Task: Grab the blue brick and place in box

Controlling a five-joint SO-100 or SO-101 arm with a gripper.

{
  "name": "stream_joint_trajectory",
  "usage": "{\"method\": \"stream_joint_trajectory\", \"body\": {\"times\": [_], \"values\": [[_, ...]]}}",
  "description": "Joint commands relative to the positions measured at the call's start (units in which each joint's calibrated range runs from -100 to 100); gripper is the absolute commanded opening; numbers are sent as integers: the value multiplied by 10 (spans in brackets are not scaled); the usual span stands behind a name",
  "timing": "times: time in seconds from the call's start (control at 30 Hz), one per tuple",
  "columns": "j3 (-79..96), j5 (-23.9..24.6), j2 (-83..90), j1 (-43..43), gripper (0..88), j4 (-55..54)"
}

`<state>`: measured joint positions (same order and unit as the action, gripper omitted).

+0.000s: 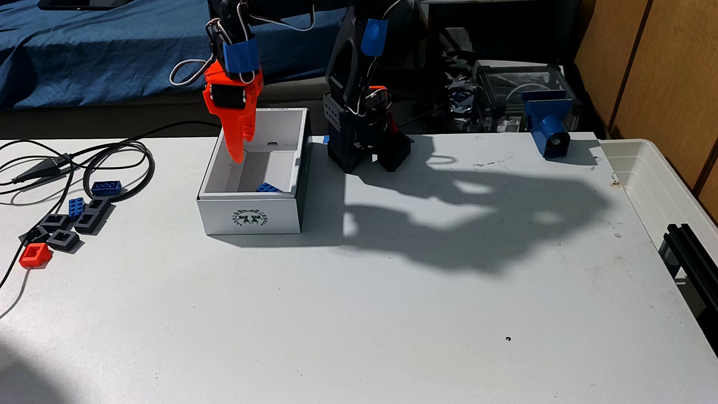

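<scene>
The box (252,217) sat white and tall-walled on the table (349,310), w/ the blue brick (267,187) lying inside on its floor, near the front wall, studs up, partly hidden by that wall. Orange gripper (243,149) hung pointing down into the box's back-left corner, well apart from the brick; its two fingers were partly open w/ nothing between them.

Left of the box: a darker blue brick (106,187) showing round tubes, a small square blue studded brick (76,206) just below it, a cluster of grey square frames (62,237) and one red frame (34,255), all beside a looped black cable (116,167). Right of the box stood the arm's black base (365,147), throwing a big shadow across the table. Further right, a blue clamp-like part (548,124) at the table's back edge, and a translucent plastic bin (660,182) at the far right.

Box front carried a dark laurel-wreath emblem (250,217); some print on the back rim was too small to read.
</scene>
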<state>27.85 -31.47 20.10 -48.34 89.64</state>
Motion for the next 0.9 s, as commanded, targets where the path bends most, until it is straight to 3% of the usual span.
{"method": "stream_joint_trajectory", "body": {"times": [0.0, 0.3, 0.87], "values": [[-28, 4, 19, -4, 197, 15], [-86, 62, 20, 3, 197, 33], [-163, 245, 20, 87, 197, 33]]}}
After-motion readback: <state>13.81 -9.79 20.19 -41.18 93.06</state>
